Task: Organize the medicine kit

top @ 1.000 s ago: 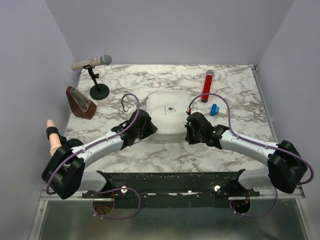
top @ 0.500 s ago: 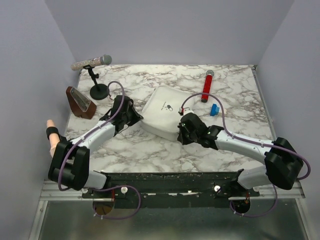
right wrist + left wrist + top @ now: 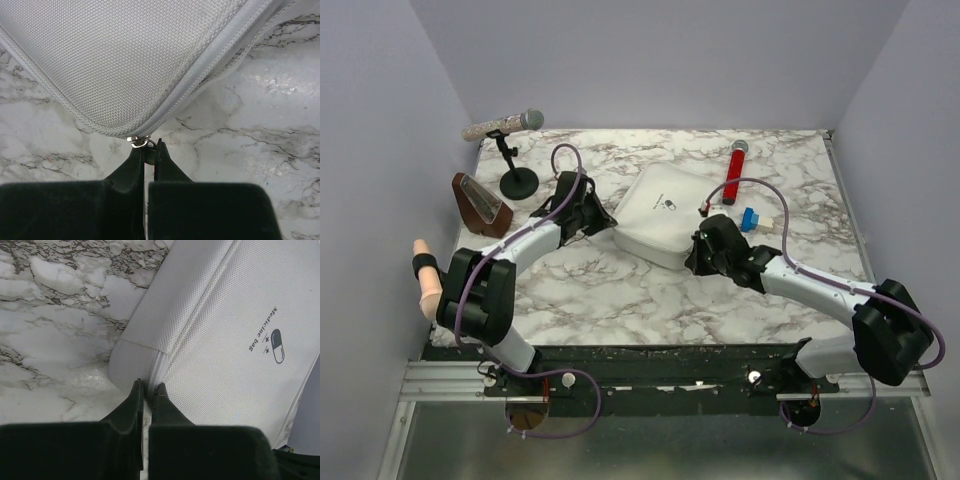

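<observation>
Evidently unzipping is the step in hand: the right gripper point(image 3: 148, 145) is clenched on the small metal zip pull point(image 3: 138, 140) at a rounded corner of the kit point(image 3: 665, 215). The left gripper point(image 3: 146, 389) has its fingers pressed together at another corner's seam, but I cannot tell whether they pinch fabric. The kit lies skewed mid-table point(image 3: 620, 300), a soft, pale grey woven case with corded edging. Next, the pull probably needs drawing steadily along the seam while the case is braced.
</observation>
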